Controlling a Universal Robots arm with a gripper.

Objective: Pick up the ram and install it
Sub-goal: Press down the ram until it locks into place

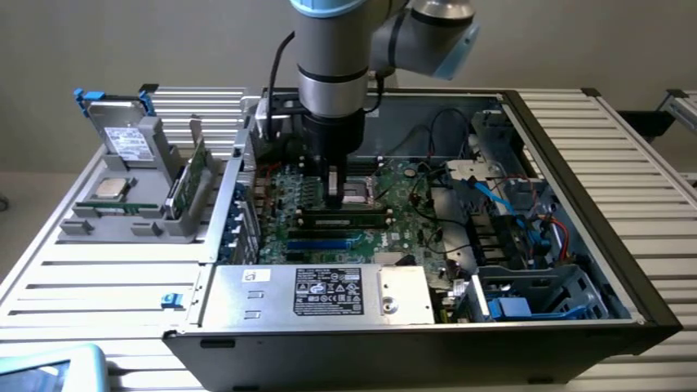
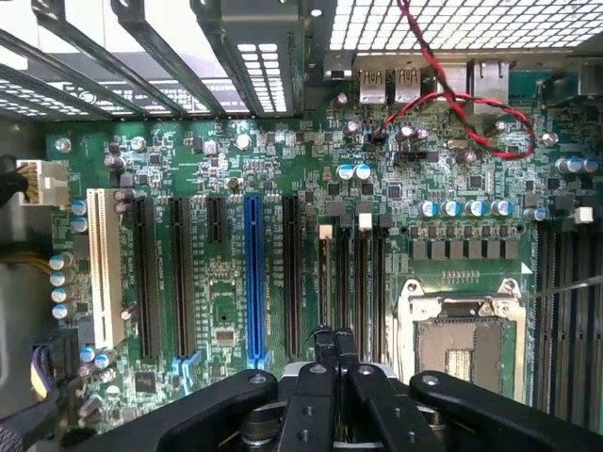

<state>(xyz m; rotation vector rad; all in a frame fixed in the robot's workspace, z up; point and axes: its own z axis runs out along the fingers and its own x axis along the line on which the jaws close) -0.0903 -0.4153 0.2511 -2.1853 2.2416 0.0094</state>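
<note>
Slatted tabletop [image 1: 98, 278], open PC case [image 1: 610, 245]. End effector [image 2: 335, 363] closed tight over the motherboard [image 2: 236, 169] slots; ram [image 1: 346, 219] apparently seated, probably pressing-home step; firm, square downward push needed.

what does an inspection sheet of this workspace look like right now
surface: slatted metal table carrying an open computer case.
job's things: ram stick lying along a motherboard slot just below the gripper; whether fully seated cannot be told.
clutter: grey holder on the exterior view's left with a drive, a processor chip and a green card.
gripper: gripper shut, low over the board near the empty processor socket.
cables: red wire looping over the board; blue cables in the case.
surroundings: plain wall.
</note>
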